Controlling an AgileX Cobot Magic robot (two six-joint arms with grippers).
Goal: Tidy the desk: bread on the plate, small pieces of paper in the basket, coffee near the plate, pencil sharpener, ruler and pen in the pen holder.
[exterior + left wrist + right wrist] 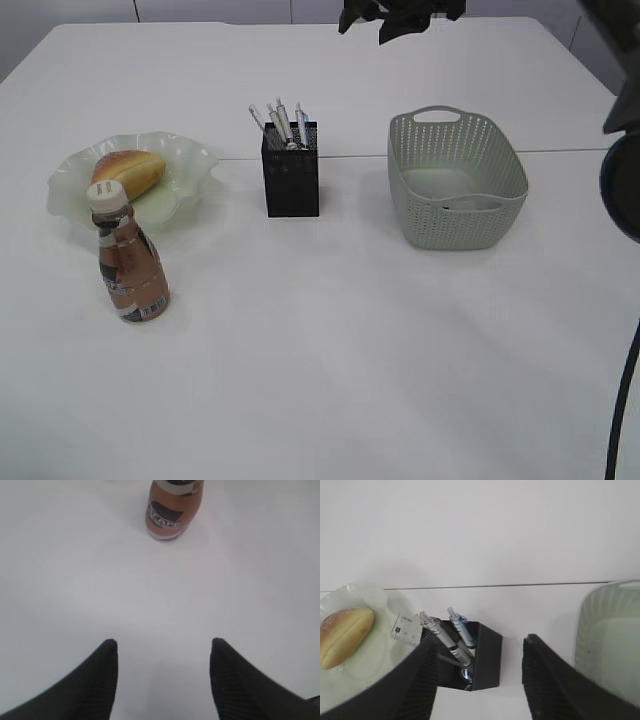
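Both pincers are wide open holding nothing, left pincer (pixel 162 675) high over the counter (pixel 350 350), right pincer (pixel 477 680) above the pen holder (pixel 291 175), bread (pixel 128 170) on the plate (pixel 190 160) left of frame, coffee (pixel 128 255) just below, basket (pixel 455 185) at right.

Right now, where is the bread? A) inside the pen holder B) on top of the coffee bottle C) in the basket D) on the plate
D: the bread lies on the wavy pale green plate, behind the coffee bottle, while the pen holder and basket stand apart to its right.
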